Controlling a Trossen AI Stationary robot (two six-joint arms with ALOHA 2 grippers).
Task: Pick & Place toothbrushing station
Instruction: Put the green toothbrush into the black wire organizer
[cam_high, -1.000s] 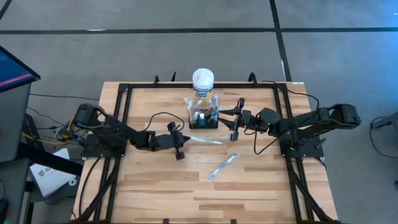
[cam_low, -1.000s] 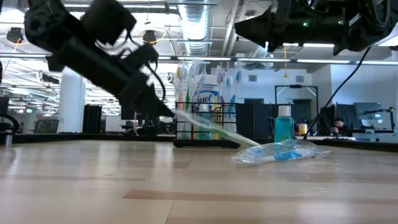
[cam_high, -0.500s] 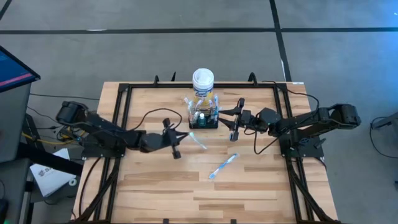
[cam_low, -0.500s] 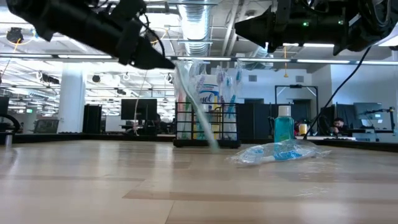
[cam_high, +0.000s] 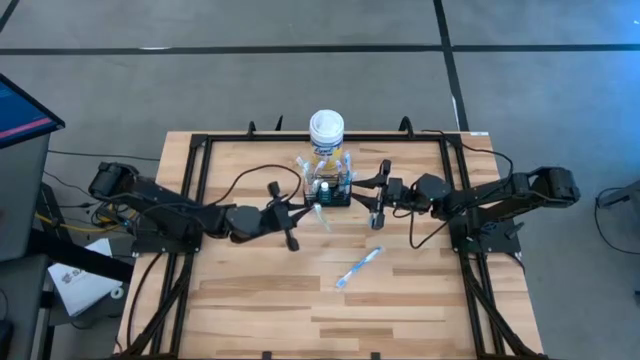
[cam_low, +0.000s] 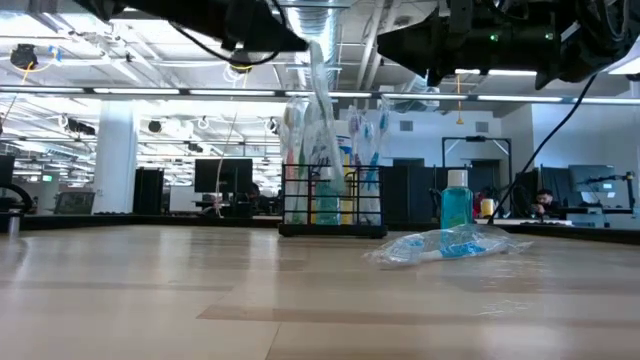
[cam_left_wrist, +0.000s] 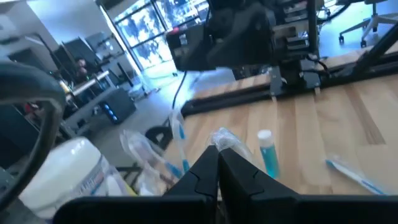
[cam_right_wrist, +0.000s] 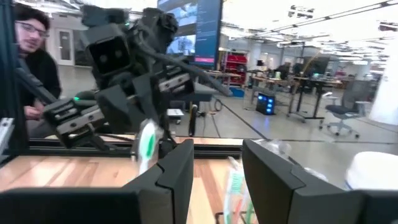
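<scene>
The toothbrushing station, a low black wire-mesh caddy (cam_high: 328, 192) (cam_low: 332, 205), stands on the table with several wrapped toothbrushes upright in it, just in front of a yellow white-lidded canister (cam_high: 326, 130). My left gripper (cam_high: 298, 211) (cam_low: 288, 32) (cam_left_wrist: 216, 163) is raised just left of the caddy, shut on a clear-wrapped toothbrush (cam_high: 319, 214) (cam_low: 320, 120). My right gripper (cam_high: 372, 193) (cam_right_wrist: 217, 177) hovers open just right of the caddy with nothing between its fingers. Another wrapped toothbrush (cam_high: 358, 268) (cam_low: 450, 245) lies flat on the wood. My left gripper pinches the wrapped toothbrush near its upper end (cam_low: 312, 48) between its two shut fingers; a short stub of wrapper (cam_left_wrist: 225, 140) sticks out past the fingertips. The fingers come about level from the table's left. The brush hangs nearly upright below them, in front of the caddy.
A small blue bottle (cam_low: 456, 203) (cam_left_wrist: 266, 155) stands on the table near the caddy. A black frame (cam_high: 200, 150) runs round the tabletop. A person (cam_right_wrist: 28, 37) shows beyond the table's edge. Bare wood stretches along the near side.
My left gripper has risen and shifted toward the caddy, rolling at the wrist, still shut on the brush. The wrapped toothbrush, which slanted with its free end on the table, has swung up and now hangs nearly upright beside the caddy.
</scene>
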